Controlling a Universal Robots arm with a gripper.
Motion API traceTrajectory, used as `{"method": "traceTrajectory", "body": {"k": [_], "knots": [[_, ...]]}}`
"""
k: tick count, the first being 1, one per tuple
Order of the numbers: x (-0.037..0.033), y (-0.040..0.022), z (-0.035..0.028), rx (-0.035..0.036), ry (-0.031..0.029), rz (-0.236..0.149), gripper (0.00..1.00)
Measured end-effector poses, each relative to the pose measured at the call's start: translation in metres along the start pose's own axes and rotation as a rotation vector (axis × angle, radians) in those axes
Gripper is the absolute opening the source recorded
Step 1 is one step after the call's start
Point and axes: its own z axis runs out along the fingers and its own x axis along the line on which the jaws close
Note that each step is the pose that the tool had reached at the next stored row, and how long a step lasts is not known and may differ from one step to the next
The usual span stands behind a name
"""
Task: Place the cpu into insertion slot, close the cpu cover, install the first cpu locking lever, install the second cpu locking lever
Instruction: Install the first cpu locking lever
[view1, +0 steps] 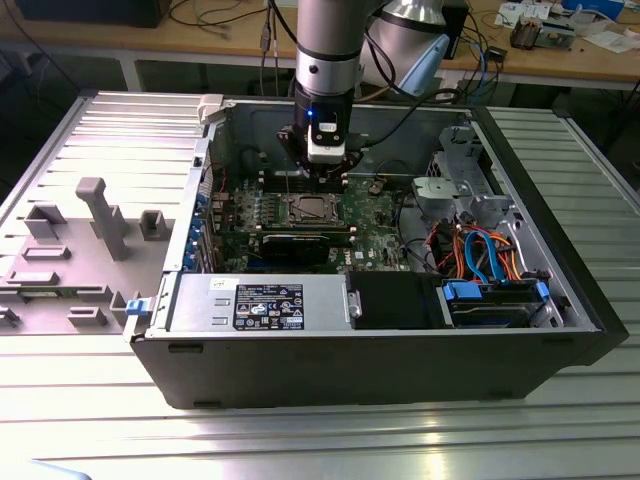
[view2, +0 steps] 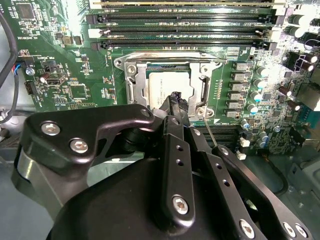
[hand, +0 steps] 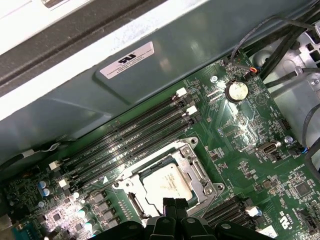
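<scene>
The cpu (view2: 165, 82) lies flat in the insertion slot (view1: 291, 208). Its grey top shows through the window of the cpu cover (view2: 200, 82), which lies flat around it. The gripper (view2: 175, 98) hangs over the chip's near edge. Its fingertips (hand: 168, 204) are pressed together with nothing between them, and I cannot tell whether they touch the metal. Just beside them a thin lever rod (view2: 210, 131) stands up from the socket's corner. Long memory slots (hand: 135, 135) run close along the socket's far side, between it and the grey case wall (hand: 165, 65), and more slots (view2: 227, 134) lie on its near side. The case is open above the board. The drive cage (view1: 455, 190) and coloured cables (view1: 480, 250) sit well apart, to the exterior view's right.
</scene>
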Motion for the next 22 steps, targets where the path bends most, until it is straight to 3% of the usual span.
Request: {"method": "traceTrajectory", "body": {"k": [3, 7, 9, 13, 17, 21, 22], "knots": [[0.0000, 0.0000, 0.0000, 0.0003, 0.0001, -0.016, 0.11], [0.0001, -0.0001, 0.0001, 0.0013, 0.0007, -0.089, 0.11], [0.0005, -0.0003, -0.0003, 0.0013, 0.0007, -0.097, 0.11], [0.0013, -0.0006, -0.0109, 0.0011, 0.0001, -0.098, 0.11], [0.0021, -0.0010, -0.0127, -0.0019, -0.0054, -0.113, 0.11], [0.0022, -0.0011, -0.0125, -0.0032, -0.0084, -0.173, 0.11], [0.0022, -0.0013, -0.0126, -0.0056, -0.0144, -0.190, 0.11]]}}
